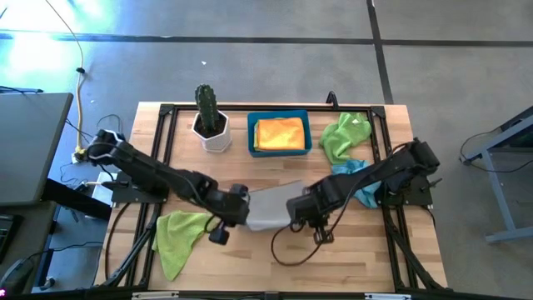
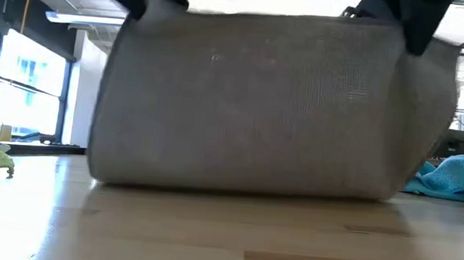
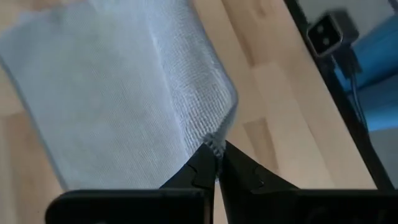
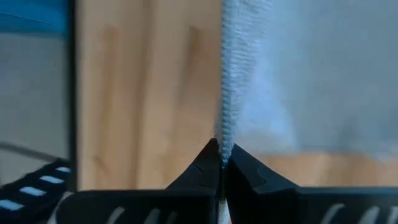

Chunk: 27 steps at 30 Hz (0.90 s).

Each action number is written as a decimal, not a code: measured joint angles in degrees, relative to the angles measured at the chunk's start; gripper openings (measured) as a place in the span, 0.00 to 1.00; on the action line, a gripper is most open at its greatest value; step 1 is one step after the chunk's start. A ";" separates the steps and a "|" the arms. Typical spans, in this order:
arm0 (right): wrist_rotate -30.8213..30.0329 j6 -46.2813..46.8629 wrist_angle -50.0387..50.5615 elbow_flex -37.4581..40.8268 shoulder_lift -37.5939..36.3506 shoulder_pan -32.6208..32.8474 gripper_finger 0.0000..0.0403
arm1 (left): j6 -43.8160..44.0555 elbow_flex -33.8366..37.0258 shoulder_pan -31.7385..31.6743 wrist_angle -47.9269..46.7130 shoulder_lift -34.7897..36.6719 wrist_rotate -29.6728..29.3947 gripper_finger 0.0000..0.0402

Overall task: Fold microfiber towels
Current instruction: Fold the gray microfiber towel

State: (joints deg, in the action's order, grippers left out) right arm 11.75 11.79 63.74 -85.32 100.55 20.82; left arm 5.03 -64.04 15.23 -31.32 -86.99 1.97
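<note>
A grey towel (image 1: 268, 208) hangs between my two grippers at the middle of the table. In the low view it hangs as a broad sheet (image 2: 266, 108) with its lower end on the tabletop. My left gripper (image 1: 243, 205) is shut on its left upper corner and my right gripper (image 1: 295, 207) on its right upper corner. A lime green towel (image 1: 179, 235) lies crumpled at the near left. Another lime green towel (image 1: 344, 135) and a light blue towel (image 1: 360, 182) lie at the right. A yellow-orange towel (image 1: 279, 133) lies in the blue bin. My left gripper pinches a corner of the grey towel (image 3: 216, 144) between its two fingertips. The cloth hangs down from there, and its lower end (image 2: 171, 181) rests on the table. One layer or several, I cannot tell. My right gripper pinches the grey towel's edge (image 4: 224, 140) between its two fingertips, at the opposite upper corner (image 2: 422, 41). The cloth hangs below the fingers and is spread fairly flat between the two grippers, its lower end on the table.
A potted cactus (image 1: 208, 117) in a white pot and the blue bin (image 1: 251, 140) stand at the far side. A black frame (image 1: 162, 133) runs along the table's edges. A black cable (image 1: 291, 250) hangs in a loop from my right arm.
</note>
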 joint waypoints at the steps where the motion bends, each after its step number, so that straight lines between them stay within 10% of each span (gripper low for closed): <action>1: 1.33 -0.02 -1.84 0.00 0.50 0.42 0.00 | 0.53 0.03 0.51 0.17 -0.88 0.23 0.01; 27: 5.18 -10.64 -12.34 0.00 6.12 -0.83 0.00 | 18.46 3.66 3.82 6.23 -3.36 1.87 0.01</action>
State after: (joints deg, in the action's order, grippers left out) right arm 16.93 1.15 51.40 -85.32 106.67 19.99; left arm 23.48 -60.38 19.05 -25.08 -90.35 3.84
